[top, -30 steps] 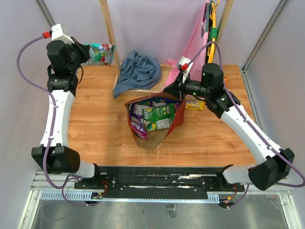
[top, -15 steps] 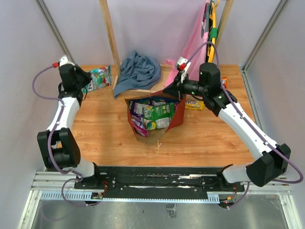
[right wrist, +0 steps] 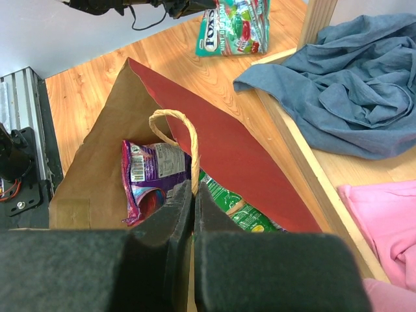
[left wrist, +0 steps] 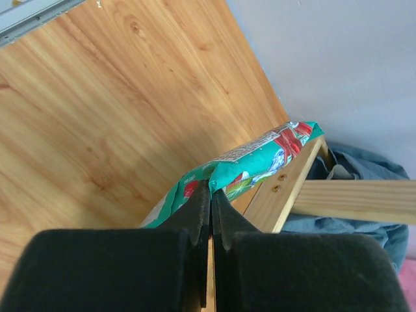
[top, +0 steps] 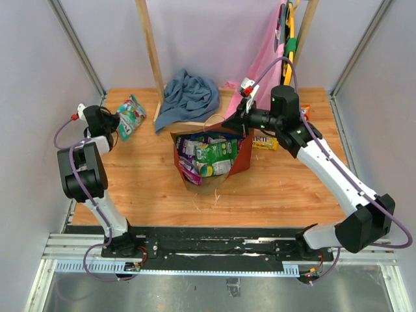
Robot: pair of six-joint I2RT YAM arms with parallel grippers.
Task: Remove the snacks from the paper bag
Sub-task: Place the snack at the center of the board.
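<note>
The left gripper (left wrist: 209,195) has its jaws clenched on the edge of a shiny teal-and-red snack packet (left wrist: 260,159) at the far left of the wooden table (top: 292,188), well apart from the red paper carrier bag (top: 244,159). The packet's lettering is too blurred to read. The right gripper (right wrist: 194,190) has its jaws clamped on the bag's twine loop handle (right wrist: 174,123). Inside the bag lie a purple packet (right wrist: 153,172) with a white barcode label and a green packet (top: 218,156). A yellow M&M's packet (top: 265,142) lies just beside the bag.
</note>
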